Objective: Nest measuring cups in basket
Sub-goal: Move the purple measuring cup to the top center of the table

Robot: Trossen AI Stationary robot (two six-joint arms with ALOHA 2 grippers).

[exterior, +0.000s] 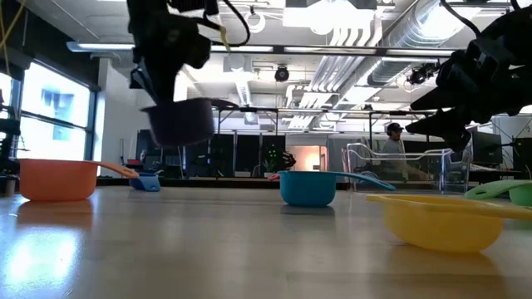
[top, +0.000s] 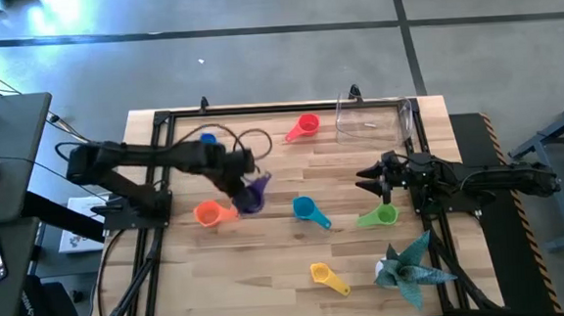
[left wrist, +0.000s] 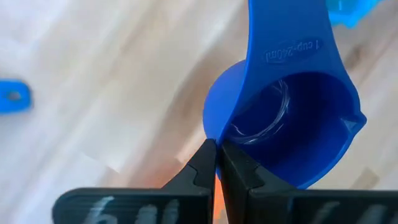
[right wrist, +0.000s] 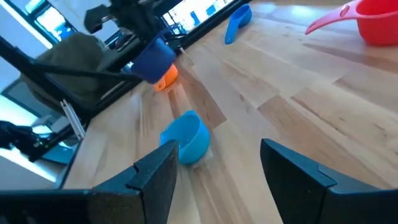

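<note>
My left gripper [top: 246,183] is shut on a purple-blue measuring cup [top: 254,194] that hangs above the table's left middle [exterior: 181,120]. On the table lie an orange cup [top: 210,213], a small blue cup [top: 207,138], a red cup [top: 304,127], a teal cup [top: 307,209], a green cup [top: 379,214] and a yellow cup [top: 327,276]. The clear basket [top: 373,123] stands at the far right. My right gripper [top: 370,179] waits open at the right, level, just above the green cup. My left gripper pinches the cup's wall at the rim [left wrist: 211,127], beside the root of the handle [left wrist: 280,50], with one finger inside the bowl and one outside. The fingers come steeply from above. The cup hangs below them, mouth roughly up, clear of the table.
A teal spiky paper plant [top: 406,266] stands at the near right corner. A black metal frame [top: 156,185] runs along the table's left, far and right sides. Bare wood lies between the held cup and the basket, apart from the red cup.
</note>
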